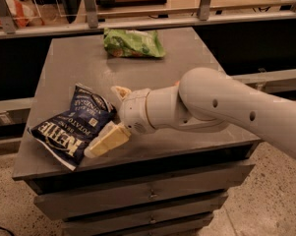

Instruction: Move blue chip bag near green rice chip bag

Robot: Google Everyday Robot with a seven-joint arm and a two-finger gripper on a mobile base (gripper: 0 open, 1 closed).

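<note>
Two pale fingers of the pincer are spread wide apart, and nothing is pinched between them. The pincer sits low over the tabletop, at the right edge of the blue chip bag. One finger is up by the bag's top corner and the other lies down by its bottom side. I cannot tell if they touch the bag.

The big white arm comes in from the right, behind the pincer.

The blue chip bag lies flat at the front left of the tabletop, close to the edge. The green rice chip bag lies at the back, near the middle. The two bags are well apart, with bare tabletop between them.

I think this is the grabbing step, and the bag has not been picked up. Next, the fingers need to close on the bag's edge and hold it tight. The bag is crinkly and could slip. Then it must go up and back, and come down just beside the green bag.
</note>
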